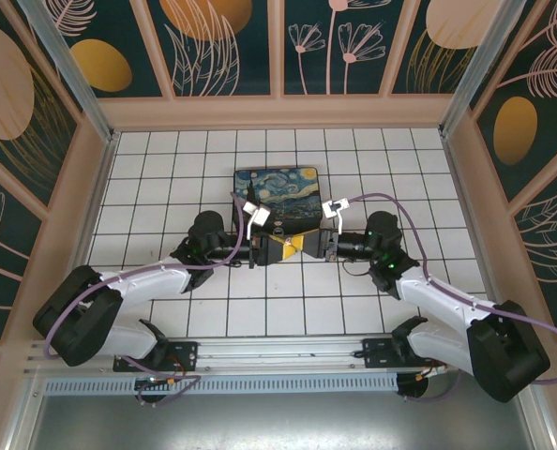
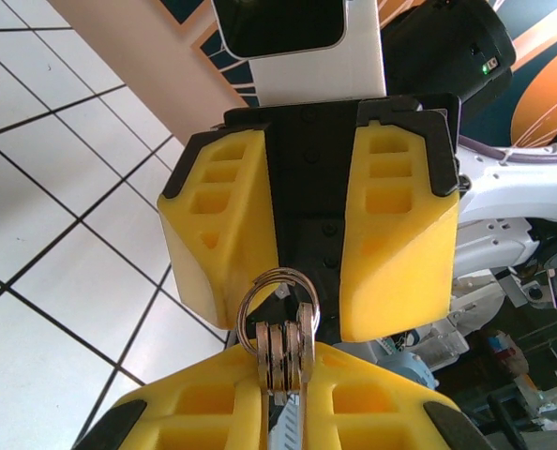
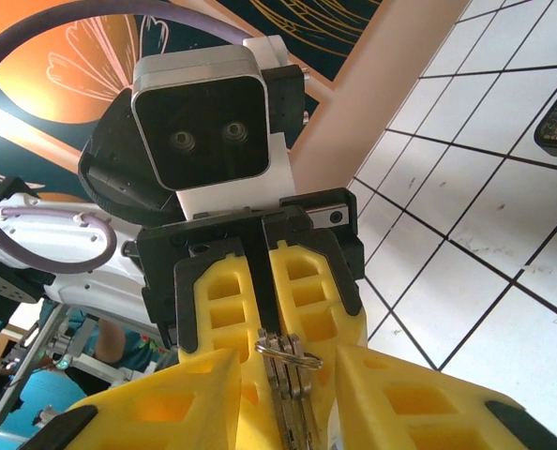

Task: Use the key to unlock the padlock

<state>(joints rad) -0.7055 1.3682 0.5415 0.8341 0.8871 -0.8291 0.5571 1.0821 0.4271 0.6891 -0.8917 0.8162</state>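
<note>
1. From the top camera we see the left gripper and the right gripper meeting tip to tip, their yellow fingers touching or almost touching. Just beyond the fingertips stands the black box with a blue-yellow painted lid on the white tiled table. Here the fingers hide what is between them.
2. In the left wrist camera, the left gripper has its fingers closed on the thin silvery metal key. Its small ring stands out past the fingertips. The right gripper faces it, and the ring lies in front of the gap between that gripper's two fingers, which stand apart.
3. In the right wrist camera, the right gripper is parted, one yellow finger on each side of the key, with a narrow gap to it on both sides. The left gripper opposite pinches the key between fingers pressed close together.
</note>
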